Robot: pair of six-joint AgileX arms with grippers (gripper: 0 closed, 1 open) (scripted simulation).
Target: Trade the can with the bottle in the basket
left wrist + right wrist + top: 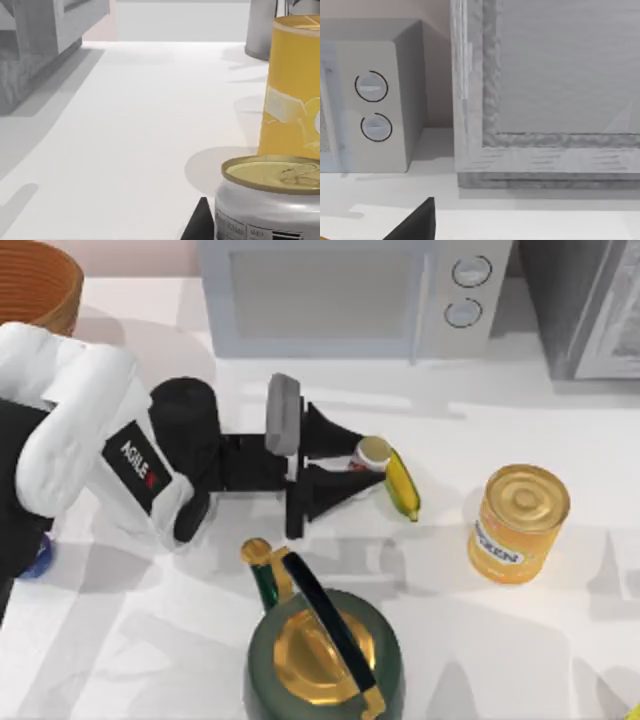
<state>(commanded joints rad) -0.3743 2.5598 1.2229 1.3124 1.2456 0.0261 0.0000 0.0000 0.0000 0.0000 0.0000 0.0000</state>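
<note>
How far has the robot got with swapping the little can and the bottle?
Nothing looks swapped yet. The left gripper has its fingers on either side of the small can, which stands on the table beside the banana. Lifting it, carrying it to the basket and moving the bottle all remain.

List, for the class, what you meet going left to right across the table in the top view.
basket → bottle → left gripper → can → banana → large yellow can
</note>
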